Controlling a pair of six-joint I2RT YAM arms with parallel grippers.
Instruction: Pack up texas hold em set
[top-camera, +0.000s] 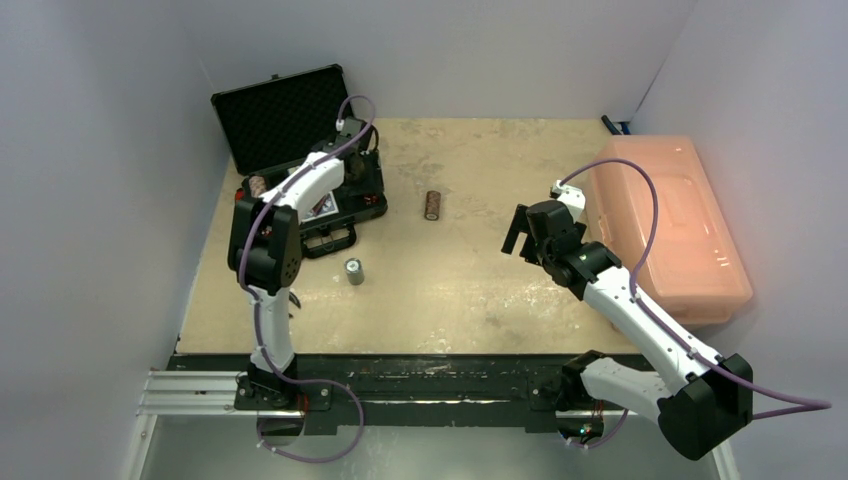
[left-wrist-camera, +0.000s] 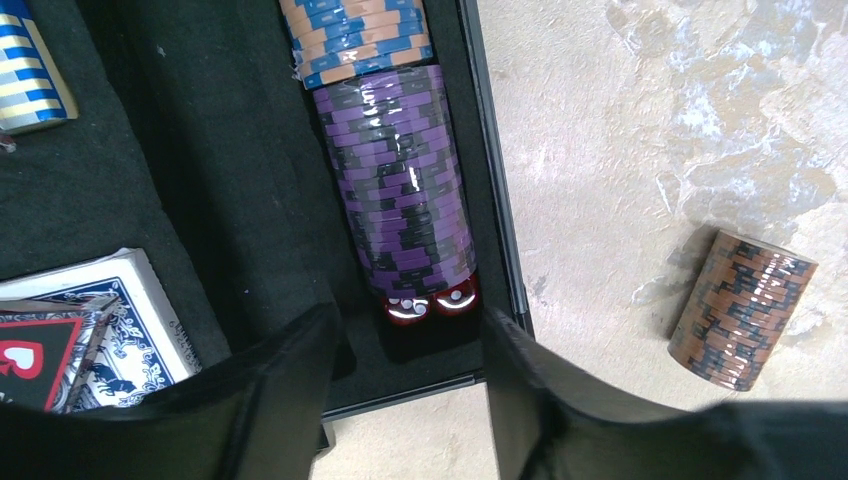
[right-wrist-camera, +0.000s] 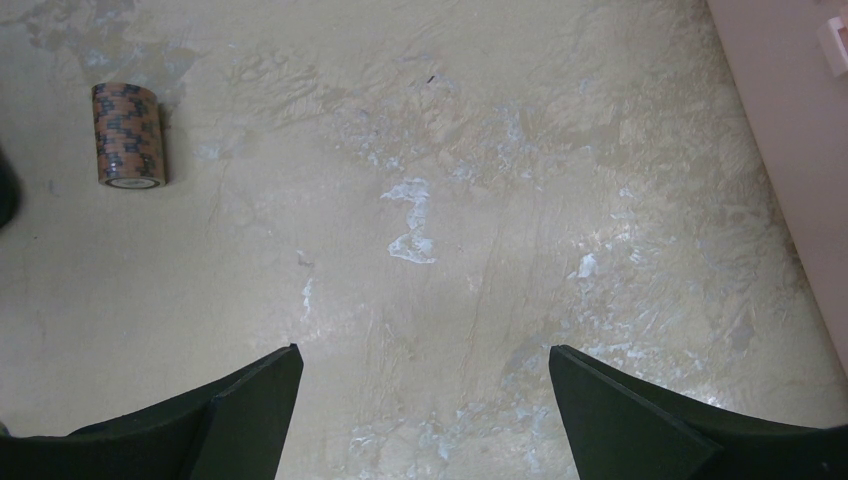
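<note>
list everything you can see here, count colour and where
case: one, black, open, far left of table
purple chip stack: one, lying in the case's slot
blue-orange chip stack: one, same slot, beyond the purple
dice: two, red, at the purple stack's end
card decks: two, blue-patterned, in the case
brown chip stack: one, lying on the table, middle
grey chip stack: one, upright, near the case
bin: one, translucent pink, right edge
left gripper: black, open, over the dice
right gripper: black, open, over bare table
</note>
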